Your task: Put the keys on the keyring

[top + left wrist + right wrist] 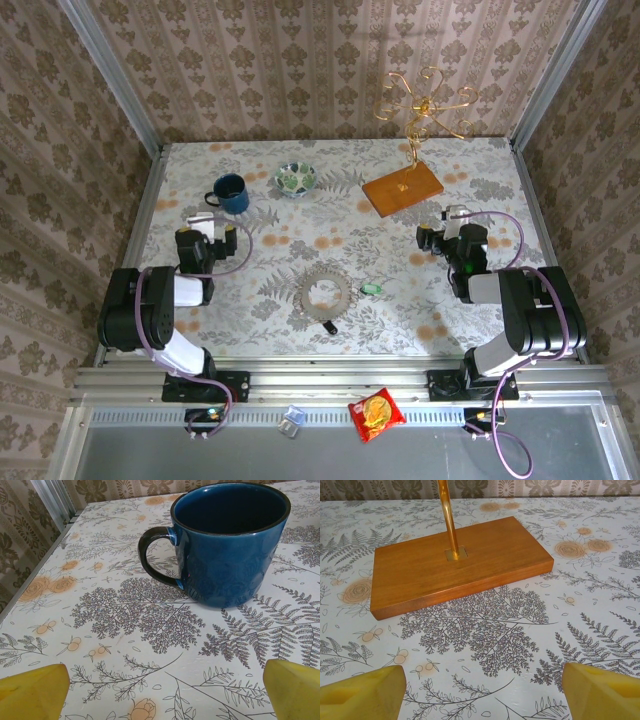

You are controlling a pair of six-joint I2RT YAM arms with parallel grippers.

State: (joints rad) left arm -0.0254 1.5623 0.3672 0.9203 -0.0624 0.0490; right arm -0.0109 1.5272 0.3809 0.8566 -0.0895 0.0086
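Key [371,288] with the green head sat mid-table, just right of the pale ring [323,292], probably the keyring. It lay nearer the right gripper [452,215] than the left gripper [200,218], back toward the bases. Both had jaws spread wide, empty. Key's long axis was too tiny to call.

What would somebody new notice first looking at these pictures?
The curly gold wire stand on its wooden base, far right of the table, draws the eye first. Then the deep blue mug at far left, and the red snack packet at the near edge.
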